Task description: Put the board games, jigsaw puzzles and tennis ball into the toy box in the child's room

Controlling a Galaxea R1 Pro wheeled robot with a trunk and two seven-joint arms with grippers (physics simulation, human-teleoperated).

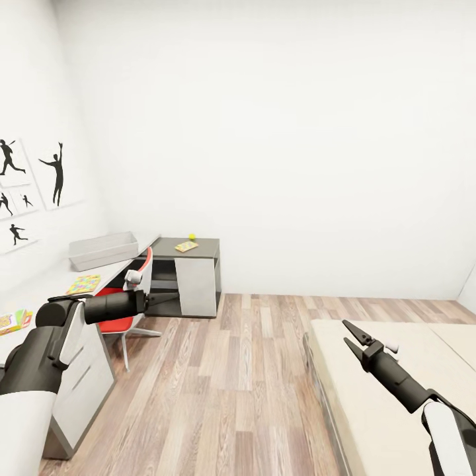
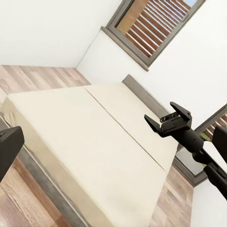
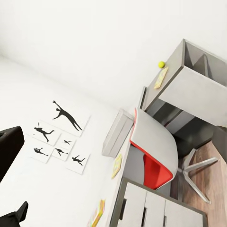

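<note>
- The left tool (image 1: 173, 297) sits at about 9 o'clock in the head view, its arm reaching across the front of the red chair (image 1: 125, 311); whether its fingers are spread or closed I cannot tell.
- The right tool (image 1: 352, 332) sits at about 4 o'clock, over the near edge of the bed (image 1: 383, 396). Its two fingers stand wide open with nothing between them; the left wrist view shows the same tool (image 2: 165, 119) above the bare mattress (image 2: 85, 142).
- An L-shaped tabletop (image 1: 205, 246) runs along the left wall and turns at the corner, at about 10 o'clock.
- The grey toy box (image 1: 104, 250) rests on the tabletop against the wall, under the silhouette posters (image 1: 26, 192).
- The tennis ball (image 1: 192, 236) lies on the far dark section of the tabletop, with a flat yellow box (image 1: 186, 246) just beside it. The right wrist view shows the same ball (image 3: 161, 64) next to that box (image 3: 161, 78).
- A second flat colourful box (image 1: 83, 284) lies on the tabletop near the toy box, toward 9 o'clock.
- A third colourful box (image 1: 14, 320) lies at the left edge, behind the left arm.
- The wood floor (image 1: 231, 383) spans between the tabletop and the bed.
</note>
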